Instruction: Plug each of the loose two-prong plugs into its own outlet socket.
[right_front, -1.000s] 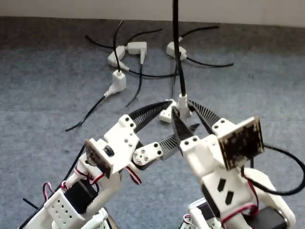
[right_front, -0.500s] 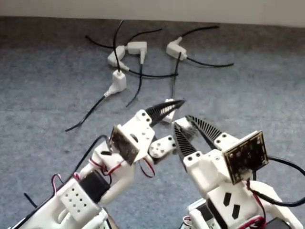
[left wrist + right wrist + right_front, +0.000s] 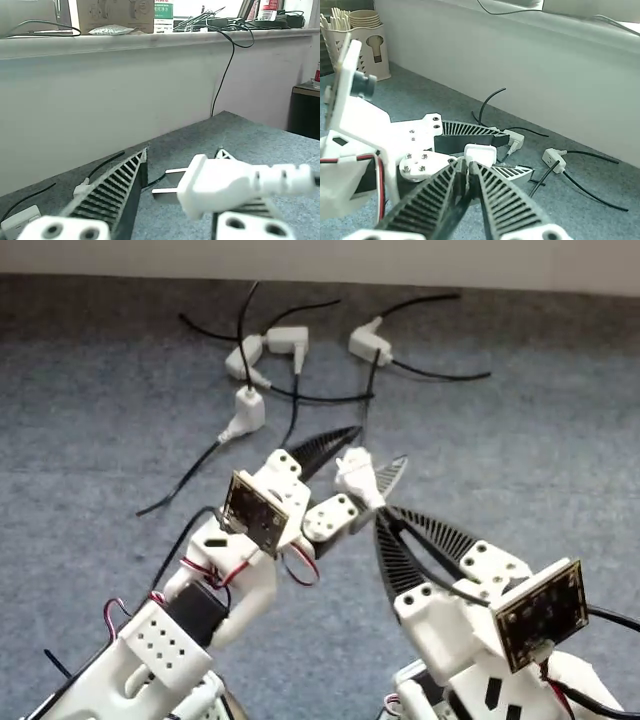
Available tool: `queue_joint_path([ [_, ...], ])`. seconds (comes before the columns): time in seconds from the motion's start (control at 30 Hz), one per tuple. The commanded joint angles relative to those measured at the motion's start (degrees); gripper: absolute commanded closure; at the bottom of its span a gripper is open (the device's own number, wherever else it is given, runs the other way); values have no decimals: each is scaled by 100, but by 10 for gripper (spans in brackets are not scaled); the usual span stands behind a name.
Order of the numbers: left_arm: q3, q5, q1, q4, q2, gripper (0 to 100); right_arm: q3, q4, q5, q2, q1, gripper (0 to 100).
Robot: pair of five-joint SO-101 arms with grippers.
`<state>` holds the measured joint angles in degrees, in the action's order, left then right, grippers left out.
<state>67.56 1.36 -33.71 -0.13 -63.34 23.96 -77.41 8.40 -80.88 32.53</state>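
The grey bench carries both arms, which meet near its middle. The left gripper stands released, its fingers spread to either side of a white two-prong plug. The plug lies against one finger, with a gap to the other, and is raised off the bench. The right gripper is clenched on the plug's black cord, but the contact point is hidden between its fingers. The white connectors lying at the rear are too small to tell plug from socket.
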Motion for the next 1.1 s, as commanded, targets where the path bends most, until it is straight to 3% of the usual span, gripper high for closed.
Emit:
queue_joint_path([
  [0.0, -233, -18, -31, -97, -22, 793, -145, 101, -35, 84, 57, 990],
  [0.2, -233, -18, -31, -114, -31, 793, 145, 242, -35, 75, -224, 985],
  [0.33, -233, -18, -31, -123, -31, 793, 145, 303, -62, 66, -409, 917],
  [0.8, -268, -18, -40, -132, -31, 794, 92, 708, -70, 154, -365, 845],
  [1.07, -268, -18, -40, -132, -31, 794, -57, 787, -70, 1235, 655, 827],
])
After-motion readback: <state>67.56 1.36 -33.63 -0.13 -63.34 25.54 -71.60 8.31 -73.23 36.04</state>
